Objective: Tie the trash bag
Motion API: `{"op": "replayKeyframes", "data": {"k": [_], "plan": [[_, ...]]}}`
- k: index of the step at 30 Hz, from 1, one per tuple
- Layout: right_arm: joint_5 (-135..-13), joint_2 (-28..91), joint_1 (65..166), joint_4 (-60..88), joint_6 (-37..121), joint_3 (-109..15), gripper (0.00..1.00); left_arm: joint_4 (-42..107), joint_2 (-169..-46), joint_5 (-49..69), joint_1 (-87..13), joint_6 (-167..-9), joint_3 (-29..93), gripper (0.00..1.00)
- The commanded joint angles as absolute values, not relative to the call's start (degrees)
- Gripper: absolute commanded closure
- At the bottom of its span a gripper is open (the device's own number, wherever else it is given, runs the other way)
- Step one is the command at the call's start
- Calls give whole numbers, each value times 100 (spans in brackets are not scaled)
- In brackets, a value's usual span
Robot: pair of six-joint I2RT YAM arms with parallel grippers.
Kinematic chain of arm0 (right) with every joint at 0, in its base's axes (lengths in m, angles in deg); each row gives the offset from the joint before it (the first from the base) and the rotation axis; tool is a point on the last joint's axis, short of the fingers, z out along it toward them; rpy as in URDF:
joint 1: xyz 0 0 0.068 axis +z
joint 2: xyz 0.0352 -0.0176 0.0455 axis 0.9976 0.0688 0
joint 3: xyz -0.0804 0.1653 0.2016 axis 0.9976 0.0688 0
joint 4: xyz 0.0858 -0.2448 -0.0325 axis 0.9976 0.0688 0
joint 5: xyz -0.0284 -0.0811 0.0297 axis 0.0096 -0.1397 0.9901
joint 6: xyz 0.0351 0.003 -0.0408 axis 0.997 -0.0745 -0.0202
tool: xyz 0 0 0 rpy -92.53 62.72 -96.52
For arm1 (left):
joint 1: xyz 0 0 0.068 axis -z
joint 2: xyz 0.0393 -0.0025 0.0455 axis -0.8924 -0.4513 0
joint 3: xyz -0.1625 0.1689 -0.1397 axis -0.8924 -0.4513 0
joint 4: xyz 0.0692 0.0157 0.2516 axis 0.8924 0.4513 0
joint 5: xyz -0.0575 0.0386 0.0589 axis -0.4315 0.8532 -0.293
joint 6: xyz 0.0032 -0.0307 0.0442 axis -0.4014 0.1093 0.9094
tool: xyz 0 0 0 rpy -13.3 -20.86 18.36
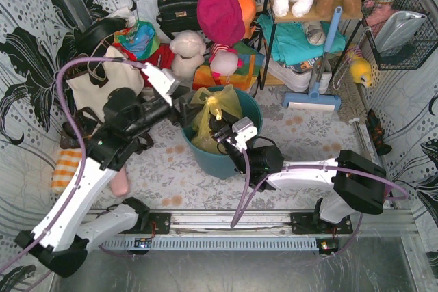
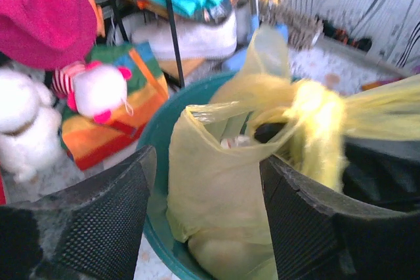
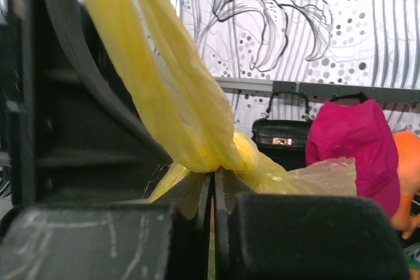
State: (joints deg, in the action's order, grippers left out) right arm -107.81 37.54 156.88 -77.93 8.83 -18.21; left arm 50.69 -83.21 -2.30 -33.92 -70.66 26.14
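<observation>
The trash bag point(image 1: 213, 109) is thin yellow-green plastic and sits in the round teal bin point(image 1: 229, 158) at the table's middle. Its top is gathered into a twisted knot point(image 3: 231, 155). My right gripper point(image 1: 224, 131) reaches over the bin's near rim. In the right wrist view it point(image 3: 212, 188) is shut on a thin strip of the bag just under the knot. My left gripper point(image 1: 181, 109) is at the bin's left rim. In the left wrist view it point(image 2: 207, 227) is open, its black fingers point(image 2: 98, 224) either side of the bag's body point(image 2: 223, 201), holding nothing.
A cream tote bag point(image 1: 102, 87) with black straps stands at the left. Soft toys point(image 1: 188, 52), a pink cloth point(image 1: 220, 11) and a black handbag point(image 1: 176, 11) crowd behind the bin. A shelf rack point(image 1: 301, 39) and a blue squeegee point(image 1: 313, 97) stand at the back right.
</observation>
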Motion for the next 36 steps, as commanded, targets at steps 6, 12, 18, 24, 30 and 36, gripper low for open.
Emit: {"op": "replayKeyframes", "data": {"k": [6, 12, 18, 24, 30, 36], "plan": [[-10726, 3602, 15681, -8426, 1013, -1790, 100, 5599, -8974, -1632, -3430, -6372, 2827, 53], [-10758, 3749, 15681, -8401, 963, -1884, 100, 5337, -8911, -2612, -3426, -6466, 2645, 93], [-10813, 3915, 15681, -8382, 759, -2029, 100, 5430, -8864, -3245, -3427, -6457, 2617, 100], [-10892, 4125, 15679, -8382, 575, -2188, 100, 5392, -8766, -3507, -3428, -6549, 2508, 100], [-10895, 4518, 15672, -8374, 329, -2559, 100, 5257, -8705, -3834, -3419, -6696, 2411, 100], [-10862, 4540, 15610, -8374, 382, -2764, 100, 5217, -8730, -3905, -3417, -6787, 2175, 100]]}}
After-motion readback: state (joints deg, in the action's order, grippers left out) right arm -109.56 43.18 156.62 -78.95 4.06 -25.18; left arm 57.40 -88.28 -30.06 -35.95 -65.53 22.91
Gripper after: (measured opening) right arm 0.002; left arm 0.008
